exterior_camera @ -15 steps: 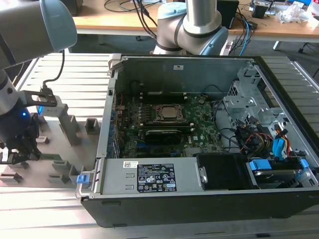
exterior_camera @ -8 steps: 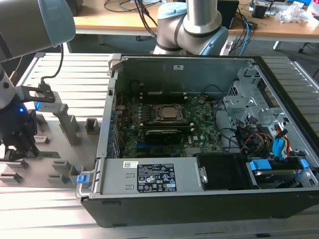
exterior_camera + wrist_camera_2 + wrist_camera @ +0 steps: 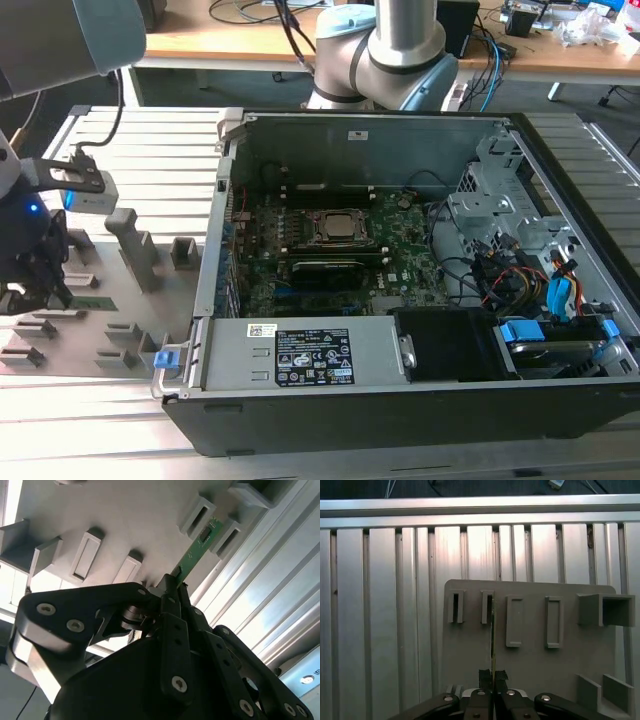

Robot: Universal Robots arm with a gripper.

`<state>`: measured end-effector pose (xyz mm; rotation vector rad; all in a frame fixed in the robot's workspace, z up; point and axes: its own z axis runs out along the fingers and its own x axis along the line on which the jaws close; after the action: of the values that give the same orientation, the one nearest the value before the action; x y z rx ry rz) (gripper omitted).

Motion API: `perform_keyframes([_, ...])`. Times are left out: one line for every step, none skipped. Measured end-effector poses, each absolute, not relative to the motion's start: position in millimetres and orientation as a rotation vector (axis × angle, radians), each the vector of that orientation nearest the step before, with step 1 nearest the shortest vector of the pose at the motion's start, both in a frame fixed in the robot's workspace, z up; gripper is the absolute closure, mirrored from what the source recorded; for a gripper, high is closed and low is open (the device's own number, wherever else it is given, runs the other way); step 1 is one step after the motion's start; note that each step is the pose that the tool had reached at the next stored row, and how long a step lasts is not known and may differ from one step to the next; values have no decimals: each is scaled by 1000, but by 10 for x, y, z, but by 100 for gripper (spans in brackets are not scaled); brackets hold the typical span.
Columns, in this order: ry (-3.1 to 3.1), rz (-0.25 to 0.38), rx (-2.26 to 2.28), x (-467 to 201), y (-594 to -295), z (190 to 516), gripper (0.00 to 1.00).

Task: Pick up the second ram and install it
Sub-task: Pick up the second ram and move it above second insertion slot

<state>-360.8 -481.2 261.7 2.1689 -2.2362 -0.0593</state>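
Second wrist view: the second ram [image 3: 199, 547] is clamped at one end between the nearly closed fingers [image 3: 170, 602], its far end lying near the grey holder's [image 3: 140, 515] slots.

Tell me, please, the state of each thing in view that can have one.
end effector: shut on the second ram.
second ram: gripped at one end, its far end at the grey holder blocks.
computer case: lying flat, open on top.
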Motion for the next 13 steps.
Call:
perform_keyframes([-2236, -59, 2169, -3608, -4812, 2633, 86])
perform_keyframes([-2236, -59, 2169, -3608, -4812, 2647, 86])
perform_keyframes([-2236, -59, 2169, -3608, -4812, 2675, 86])
perform_keyframes([-2236, -59, 2169, -3608, -4812, 2707, 86])
perform_keyframes([-2236, -59, 2169, -3608, -4812, 2736, 86])
perform_keyframes([-2236, -59, 2169, -3608, -4812, 2763, 86])
perform_keyframes([-2236, -59, 2169, -3608, -4811, 2789, 86])
perform_keyframes([-2236, -59, 2169, -3608, -4811, 2813, 86])
perform_keyframes([-2236, -59, 2169, -3608, -4811, 2828, 86])
perform_keyframes([-2236, -59, 2169, -3608, -4811, 2842, 86])
perform_keyframes([-2236, -59, 2169, -3608, -4811, 2869, 86])
perform_keyframes([-2236, -59, 2169, -3608, -4811, 2884, 86])
perform_keyframes([-2236, -59, 2169, -3608, -4811, 2907, 86])
